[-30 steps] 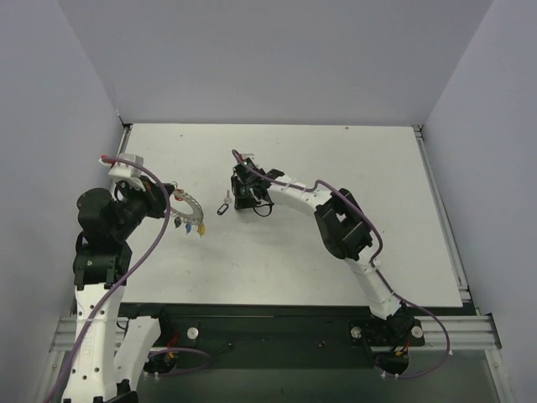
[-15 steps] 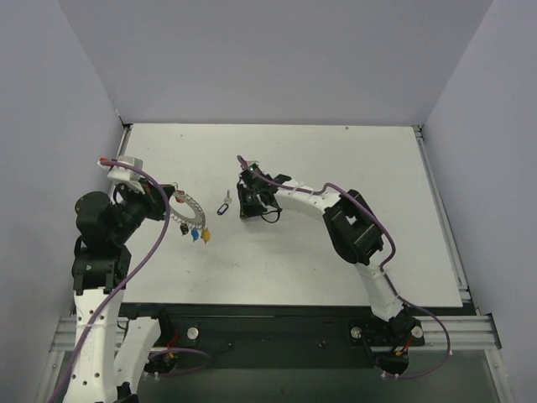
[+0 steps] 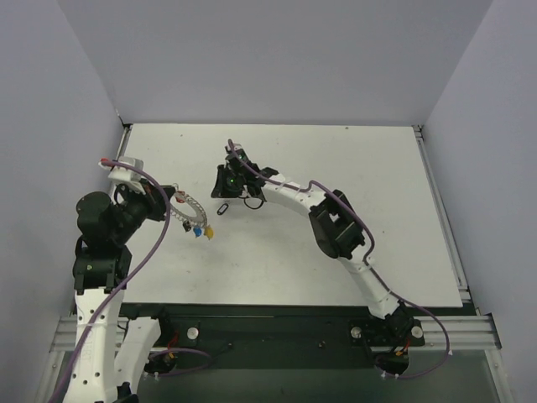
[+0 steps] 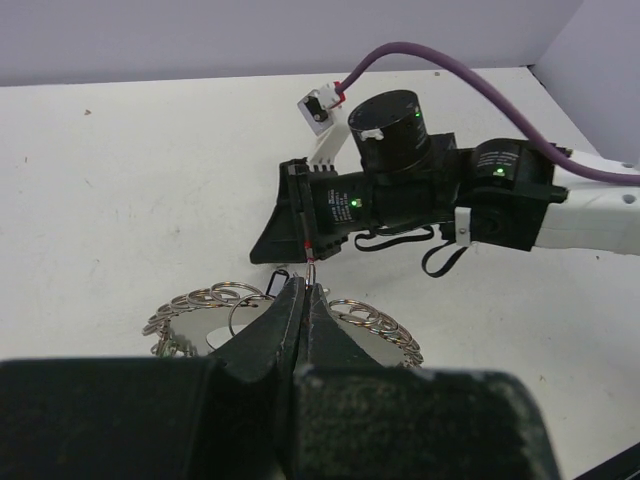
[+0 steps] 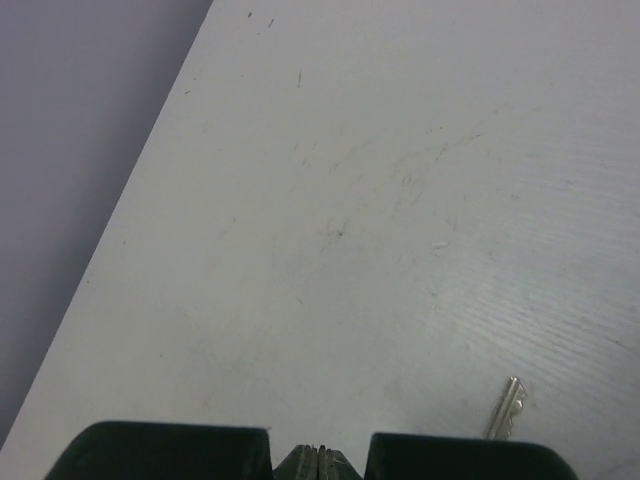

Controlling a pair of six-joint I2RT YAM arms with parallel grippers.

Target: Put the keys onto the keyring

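Keyring [image 3: 190, 215] position: above the left part of the white tabletop [image 3: 352, 159], at the tip of the left arm. The thin wire ring carries a dense fringe of small silver split rings. A blue tag [image 3: 196, 232] and a yellow tag [image 3: 209, 231] hang at its near end.

Left pincer [image 4: 305, 292] state: fully narrowed, fingers pressed together on the wire of the keyring. In the left wrist view the fringe fans out to both sides of the fingertips. The keyring hangs well above the tabletop.

Key [image 3: 222, 207] position: flat on the tabletop, just to the right of the keyring and apart from it. It is a small silver key with a dark head. No finger touches it. In the right wrist view only its silver blade shows, at the lower right edge, beside the fingers.

Right pincer [image 3: 225, 186] state: fingers drawn together with only a small gap. Nothing is visible between them in the right wrist view. It sits right of the keyring and slightly farther back, directly beyond the key, and it points down at the tabletop. In the left wrist view its black body fills the area just behind the keyring, with green indicator lights lit on the arm.
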